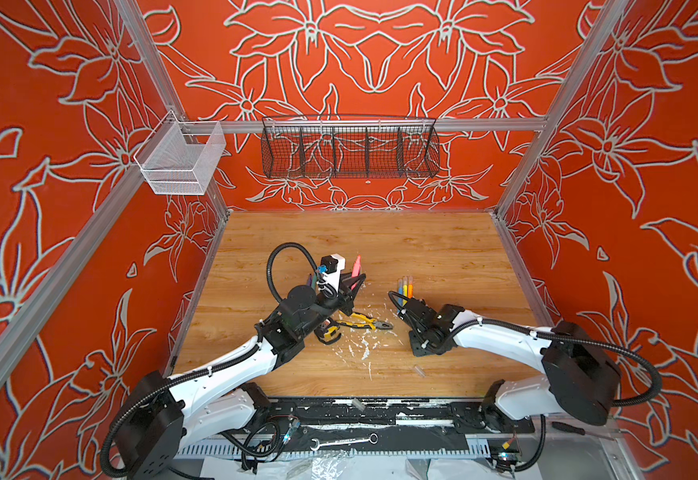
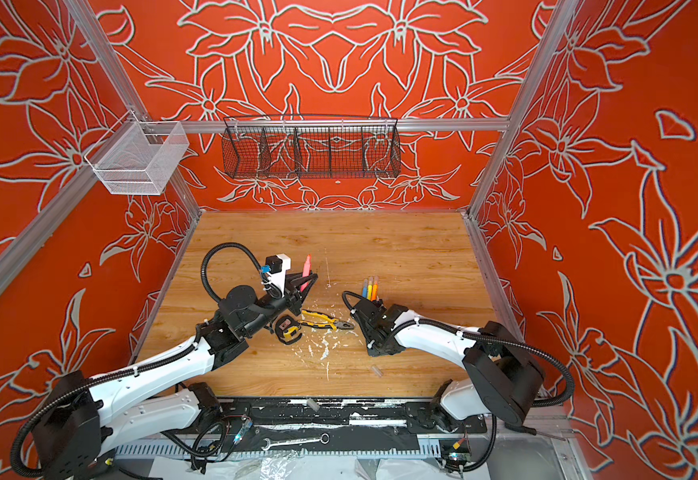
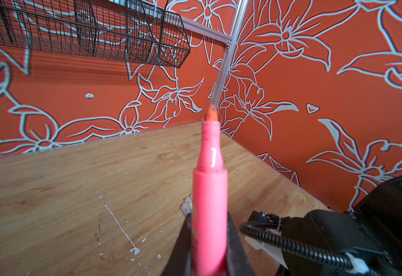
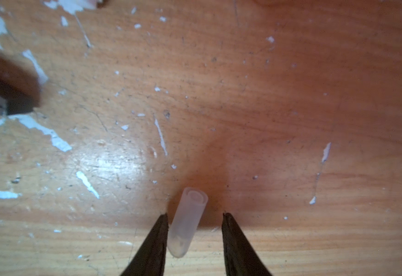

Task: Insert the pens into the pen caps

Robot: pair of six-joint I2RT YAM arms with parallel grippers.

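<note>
- The right fingers (image 4: 152, 246) are standing partly open and straddling a clear pen cap (image 4: 188, 222). One finger is touching the cap's side and the other is standing apart from it, so nothing is being gripped yet.
- The pen cap is lying on the desk (image 4: 291, 95) with its long axis running nearly parallel to the fingers, slightly skewed. Its open mouth is facing away from the wrist, and its closed end is sitting back between the fingers.
- The left fingers (image 3: 236, 253) are clamping the pink pen (image 3: 210, 203) around its barrel. The pen's long axis is standing upright, across the fingers, and its bare tip is pointing up and away towards the back wall.
- In a top view the pink pen (image 1: 356, 268) is being held clear above the desk, across the pliers (image 1: 364, 321) from the right arm. The right arm is the nearer one to the cap, so it is probably the arm making the pick.
- The coming move is probably turning on the direction of the mouth. Once pinched across its width, the cap is going to need lifting and turning until its mouth faces the pen tip.
- Farther out, blue, yellow and orange pens (image 1: 404, 286) are grouped side by side just beyond the right arm. A spare cap (image 1: 419, 370) is lying alone nearer the desk's front edge.
</note>
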